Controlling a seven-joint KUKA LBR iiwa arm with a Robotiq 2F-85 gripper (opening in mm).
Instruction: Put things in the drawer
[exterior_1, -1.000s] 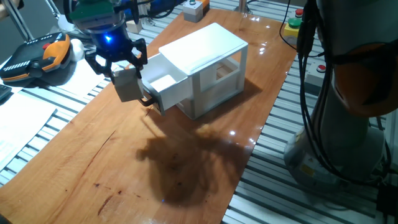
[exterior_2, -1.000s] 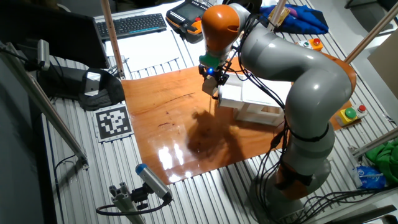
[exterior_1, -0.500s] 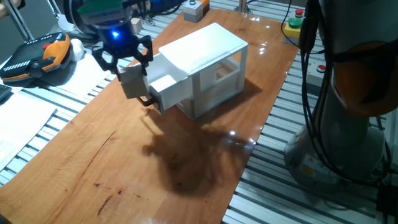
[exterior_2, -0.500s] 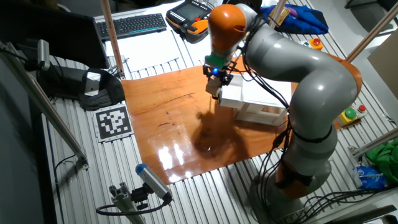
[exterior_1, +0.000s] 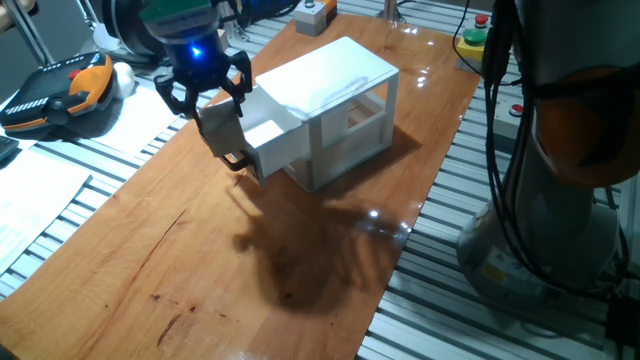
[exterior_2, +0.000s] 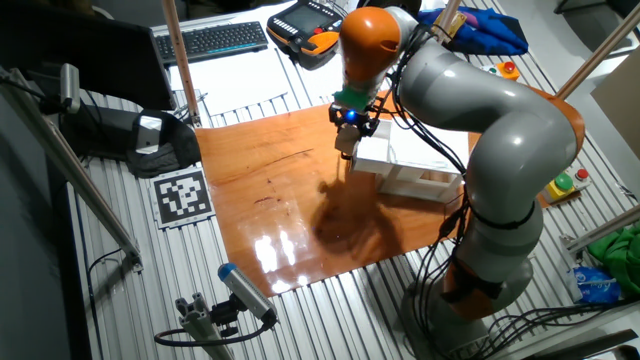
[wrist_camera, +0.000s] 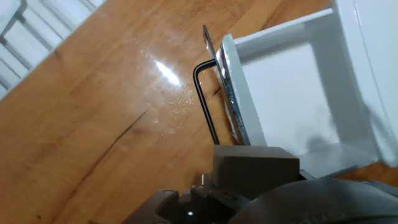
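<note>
One small block (exterior_1: 221, 128), seemingly light and rigid, gripped on flat sides by the jaws (exterior_1: 212, 107), hangs just outside the open drawer (exterior_1: 272, 137)

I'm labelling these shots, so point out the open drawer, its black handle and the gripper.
drawer (wrist_camera: 283, 93), hand view, bare white floor.
black handle (wrist_camera: 204, 102), hand view, the bar's middle.
gripper (exterior_1: 222, 135), one fixed view, between the fingertips.

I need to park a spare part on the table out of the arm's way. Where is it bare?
The table is bare from the drawer front to the near edge. Crowded: the end effector at the handle, with the cabinet behind it.
</note>
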